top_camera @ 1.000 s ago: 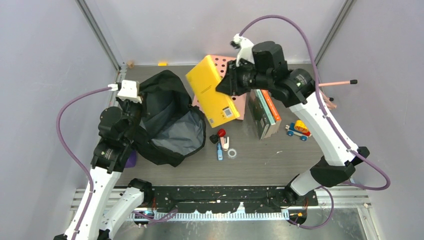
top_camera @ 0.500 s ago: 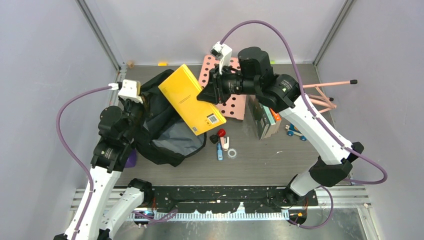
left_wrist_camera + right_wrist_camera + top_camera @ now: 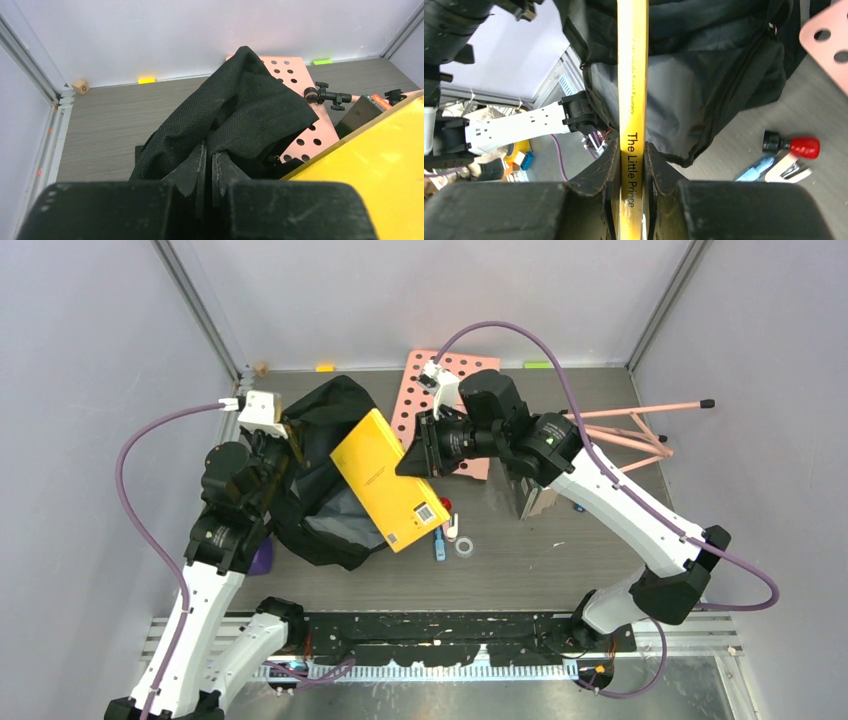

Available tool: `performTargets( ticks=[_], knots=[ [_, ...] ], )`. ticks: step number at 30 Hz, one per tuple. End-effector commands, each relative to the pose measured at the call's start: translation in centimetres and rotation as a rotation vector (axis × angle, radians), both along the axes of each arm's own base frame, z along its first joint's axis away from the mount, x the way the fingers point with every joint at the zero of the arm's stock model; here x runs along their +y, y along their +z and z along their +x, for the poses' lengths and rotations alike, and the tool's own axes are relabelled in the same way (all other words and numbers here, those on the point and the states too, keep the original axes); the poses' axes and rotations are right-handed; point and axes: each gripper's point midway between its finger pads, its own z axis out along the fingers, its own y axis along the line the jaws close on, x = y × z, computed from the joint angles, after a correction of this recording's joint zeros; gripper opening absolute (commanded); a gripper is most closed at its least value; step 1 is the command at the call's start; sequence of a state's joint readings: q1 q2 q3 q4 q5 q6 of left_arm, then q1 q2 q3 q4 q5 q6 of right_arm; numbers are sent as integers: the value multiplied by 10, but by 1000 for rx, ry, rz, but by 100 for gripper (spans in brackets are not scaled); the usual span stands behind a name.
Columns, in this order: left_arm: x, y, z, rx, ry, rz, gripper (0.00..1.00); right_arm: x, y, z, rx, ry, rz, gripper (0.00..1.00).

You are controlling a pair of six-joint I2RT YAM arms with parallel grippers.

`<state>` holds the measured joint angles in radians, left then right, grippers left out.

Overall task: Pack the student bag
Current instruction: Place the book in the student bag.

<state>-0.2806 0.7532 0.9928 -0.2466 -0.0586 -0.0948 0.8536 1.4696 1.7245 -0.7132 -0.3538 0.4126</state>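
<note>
3 plain, pale lilac-grey walls close the cell: a back wall (image 3: 430,290), a left wall (image 3: 70,390) and a right wall (image 3: 770,360). 2 aluminium posts slant up from the far corners, a left post (image 3: 195,305) and a right post (image 3: 665,300). The tabletop (image 3: 560,570) is dark grey wood-grain. A brushed metal plate (image 3: 450,698) runs along its near edge. The light is even and soft, with faint shadows.

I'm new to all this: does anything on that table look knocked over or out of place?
The pink perforated stand at the far side seems to lie flat, its thin legs splayed out sideways to the right. The yellow book is tilted only because the right end effector holds it over the student bag.
</note>
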Motion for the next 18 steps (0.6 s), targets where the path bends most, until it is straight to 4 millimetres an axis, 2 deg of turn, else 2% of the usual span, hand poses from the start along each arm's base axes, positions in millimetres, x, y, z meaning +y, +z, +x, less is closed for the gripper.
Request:
performTargets(
  ticks=[1, 6, 8, 14, 16, 18],
  knots=[
    [-6, 13, -3, -25, -35, -35, 0, -8, 47, 11, 13, -192, 158, 0],
    [-16, 17, -8, -44, -92, -49, 0, -9, 52, 59, 152, -532, 257, 1],
    [-17, 18, -9, -49, -100, -52, 0, -3, 46, 74, 194, -617, 275, 0],
    [-22, 18, -12, -58, -119, -43, 0, 12, 36, 92, 321, -770, 347, 1],
    [-23, 17, -11, -57, -122, -37, 0, 20, 41, 94, 343, -797, 385, 1],
    [-25, 16, -11, -55, -127, -27, 0, 27, 54, 95, 357, -823, 438, 0]
  ],
)
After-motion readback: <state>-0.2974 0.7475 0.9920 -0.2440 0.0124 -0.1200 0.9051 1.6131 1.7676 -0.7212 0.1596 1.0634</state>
